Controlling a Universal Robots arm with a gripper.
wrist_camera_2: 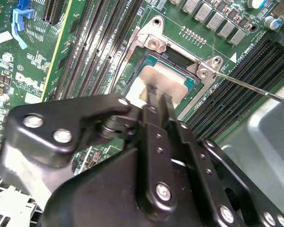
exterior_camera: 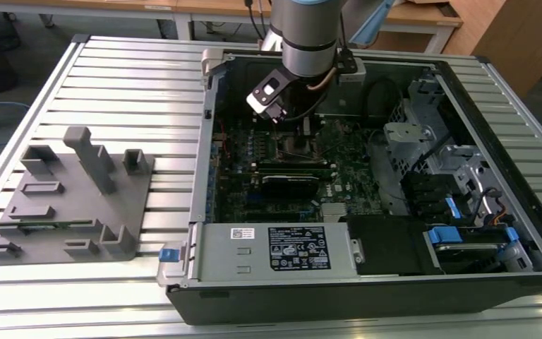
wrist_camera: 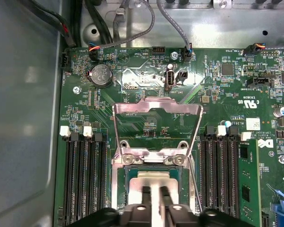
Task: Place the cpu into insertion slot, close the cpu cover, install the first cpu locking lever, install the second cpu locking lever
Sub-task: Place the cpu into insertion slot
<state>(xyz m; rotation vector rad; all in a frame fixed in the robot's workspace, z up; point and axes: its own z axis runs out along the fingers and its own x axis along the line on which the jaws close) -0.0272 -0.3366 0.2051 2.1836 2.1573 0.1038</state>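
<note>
The cpu (wrist_camera: 156,178) (wrist_camera_2: 164,78), a pale silver square, lies flat in the insertion slot (wrist_camera: 129,189) (wrist_camera_2: 137,64) on the green motherboard. The cpu cover (wrist_camera: 156,103), a thin silver frame, stands swung open on its hinge past the slot. A thin wire locking lever (wrist_camera_2: 255,90) sticks out free beside the slot. My gripper (wrist_camera: 155,191) (wrist_camera_2: 159,94) (exterior_camera: 293,135) hangs straight over the cpu's face, its two black fingers drawn together with only a thin gap and nothing gripped between them. Whether the tips touch the chip I cannot tell.
Long black memory slots (wrist_camera: 83,175) (wrist_camera: 222,170) flank the socket on both sides. The open computer case (exterior_camera: 205,141) walls it in, with a labelled grey power-supply box (exterior_camera: 271,247) at the front and drive cages (exterior_camera: 422,148). A grey holder block (exterior_camera: 64,205) sits outside.
</note>
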